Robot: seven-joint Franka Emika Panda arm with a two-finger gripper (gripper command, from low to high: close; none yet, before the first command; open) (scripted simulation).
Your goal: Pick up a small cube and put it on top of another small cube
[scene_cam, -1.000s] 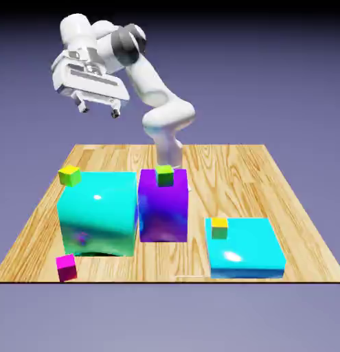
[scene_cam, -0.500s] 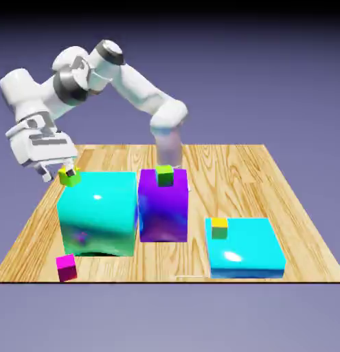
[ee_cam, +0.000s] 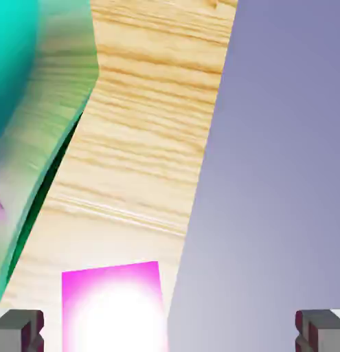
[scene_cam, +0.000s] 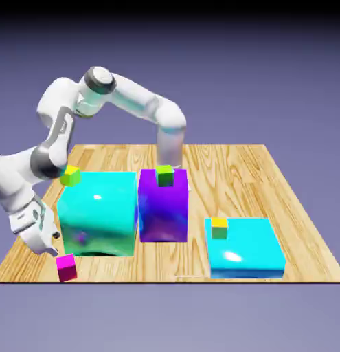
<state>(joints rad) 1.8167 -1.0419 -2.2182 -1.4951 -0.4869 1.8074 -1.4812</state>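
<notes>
Close beside pink cube (scene_cam: 66,267): big cyan block (scene_cam: 98,213).

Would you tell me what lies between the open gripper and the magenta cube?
Nothing: in the exterior view only bare wooden table separates the gripper from the magenta cube.

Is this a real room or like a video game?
Probably a computer simulation: a wooden table floats before a plain violet backdrop, with glossy cyan block, purple block and a white robot arm.
</notes>
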